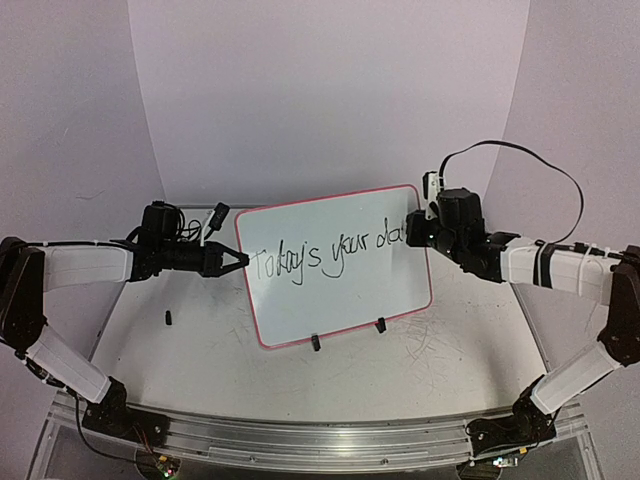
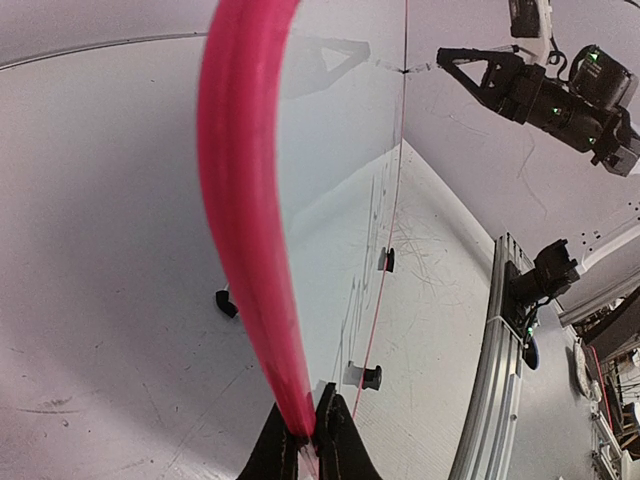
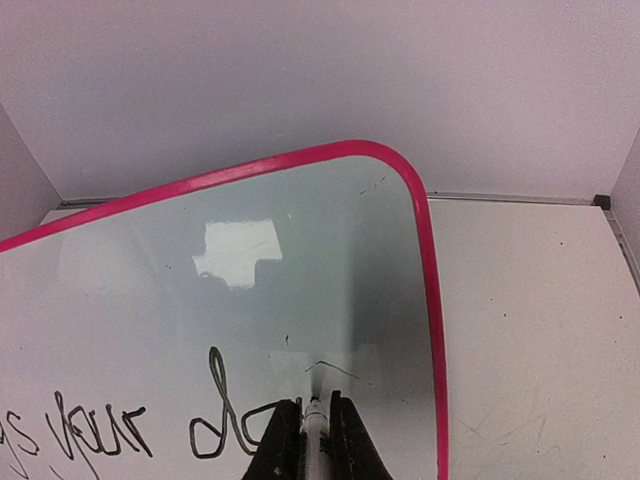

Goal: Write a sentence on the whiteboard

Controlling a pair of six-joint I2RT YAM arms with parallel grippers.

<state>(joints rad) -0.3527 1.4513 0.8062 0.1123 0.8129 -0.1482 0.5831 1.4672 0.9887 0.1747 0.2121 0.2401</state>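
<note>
The scuffed white table (image 1: 450,340) fills most of what I see from here. The whiteboard (image 1: 340,300) stands upright on it near the middle, between the two arms, with its red-pink rim all round.

The sentence (image 1: 325,258) runs across the board's face in one line of black cursive. It reads "Today's your da" up to the point where the right pincer covers it.

The left pincer (image 1: 236,262) reaches in from the side and is clamped tight on the board's left edge. In its wrist view both fingers (image 2: 335,450) pinch the pink rim.

The right pincer (image 1: 412,232) sits at the far end of the writing, close to the board's right edge. It is closed around a marker (image 3: 316,415) whose tip touches the white surface just past the last letter.

Two black clip feet (image 1: 316,342) hold the board's lower edge on the table. A small black piece (image 1: 169,318) lies alone on the table below the left pincer; I cannot tell what it is.
</note>
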